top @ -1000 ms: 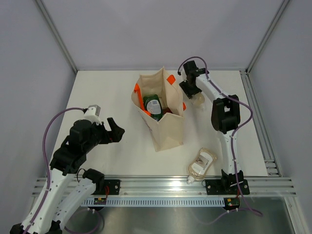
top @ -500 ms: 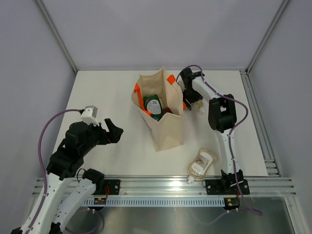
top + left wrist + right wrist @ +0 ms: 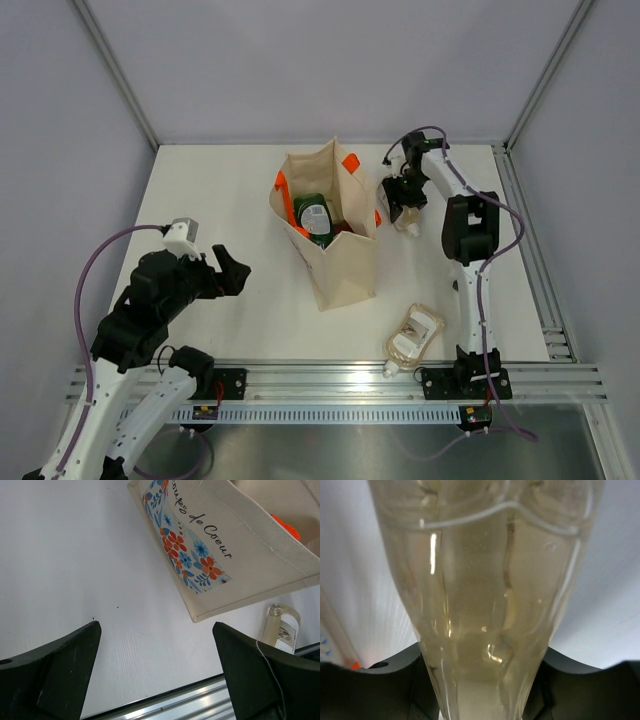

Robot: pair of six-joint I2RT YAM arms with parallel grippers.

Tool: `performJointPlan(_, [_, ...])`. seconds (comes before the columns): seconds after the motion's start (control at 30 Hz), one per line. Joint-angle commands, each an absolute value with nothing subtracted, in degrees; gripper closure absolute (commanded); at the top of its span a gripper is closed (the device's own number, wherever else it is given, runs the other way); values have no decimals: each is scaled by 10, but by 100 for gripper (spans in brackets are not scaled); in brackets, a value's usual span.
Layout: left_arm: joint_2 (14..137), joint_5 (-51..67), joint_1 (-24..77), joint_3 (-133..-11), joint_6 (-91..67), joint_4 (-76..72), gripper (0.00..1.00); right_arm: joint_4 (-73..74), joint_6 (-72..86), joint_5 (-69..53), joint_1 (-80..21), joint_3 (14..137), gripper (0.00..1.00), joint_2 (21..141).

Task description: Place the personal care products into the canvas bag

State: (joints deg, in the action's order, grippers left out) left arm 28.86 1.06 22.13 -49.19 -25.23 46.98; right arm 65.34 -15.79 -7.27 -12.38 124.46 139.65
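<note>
The canvas bag (image 3: 346, 268) stands upright mid-table with orange handles. A green bottle (image 3: 315, 216) and a red one (image 3: 345, 229) show inside it. My right gripper (image 3: 400, 203) is just right of the bag's far corner, shut on a clear beige refill pouch (image 3: 408, 219). That pouch fills the right wrist view (image 3: 490, 595) between the black fingers (image 3: 395, 672). A second refill pouch (image 3: 414, 335) lies flat near the front edge, right of the bag. My left gripper (image 3: 236, 270) is open and empty, left of the bag. The left wrist view shows the bag's flowered side (image 3: 210, 550) and the second pouch (image 3: 283, 628).
Aluminium rails (image 3: 340, 380) run along the table's front edge, and another rail (image 3: 525, 240) runs down the right side. White walls close in the back and both sides.
My right wrist has turned and come and a little nearer with the pouch in its jaws, staying beside the bag's far right corner. My left arm has barely moved.
</note>
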Motion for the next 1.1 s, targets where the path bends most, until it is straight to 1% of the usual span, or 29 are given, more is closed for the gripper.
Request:
performJointPlan(0.0, [286, 4, 220, -521, -239, 456, 1, 649, -121, -243, -52, 1238, 94, 1374])
performJointPlan(0.03, [287, 5, 220, -521, -238, 454, 1, 642, -113, -304, -26, 1215, 100, 1369])
performJointPlan(0.1, [291, 8, 220, -521, -239, 451, 1, 616, -104, -360, -4, 1187, 100, 1348])
performJointPlan(0.13, [292, 11, 220, -520, -241, 449, 1, 607, -92, -420, 29, 1160, 100, 1341])
performJointPlan(0.17, [293, 12, 220, -519, -242, 446, 1, 593, -84, -448, 40, 1150, 100, 1336])
performJointPlan(0.2, [293, 13, 220, -518, -243, 444, 1, 585, -70, -504, 52, 1141, 100, 1325])
performJointPlan(0.3, [291, 15, 221, -512, -249, 439, 1, 540, -29, -591, 93, 1100, 100, 1283])
performJointPlan(0.4, [283, 17, 220, -503, -255, 432, 1, 512, -11, -630, 112, 1071, 100, 1235])
performJointPlan(0.5, [278, 21, 220, -490, -261, 421, 1, 468, 43, -656, 112, 1043, 100, 1123])
performJointPlan(0.6, [274, 27, 220, -480, -270, 408, 1, 455, 70, -657, 97, 1051, 100, 1043])
performJointPlan(0.67, [273, 37, 220, -472, -275, 398, 1, 462, 70, -650, 75, 1076, 100, 1010])
performJointPlan(0.7, [274, 40, 220, -471, -276, 395, 1, 465, 65, -636, 40, 1084, 100, 984])
performJointPlan(0.8, [276, 53, 220, -471, -281, 390, 1, 475, 53, -604, -40, 1119, 100, 957])
performJointPlan(0.83, [278, 58, 220, -473, -281, 390, 1, 477, 52, -574, -96, 1141, 100, 957])
performJointPlan(0.87, [279, 60, 220, -474, -282, 394, 1, 482, 49, -557, -125, 1156, 100, 961])
performJointPlan(0.9, [279, 61, 220, -478, -283, 395, 1, 493, 24, -507, -153, 1171, 100, 975])
performJointPlan(0.93, [279, 59, 220, -480, -287, 400, 1, 506, 8, -476, -205, 1205, 100, 986])
performJointPlan(1.0, [279, 55, 220, -484, -299, 407, 1, 537, -24, -415, -246, 1234, 100, 1025])
performJointPlan(1.07, [277, 41, 220, -487, -307, 417, 1, 560, -36, -398, -282, 1280, 100, 1058])
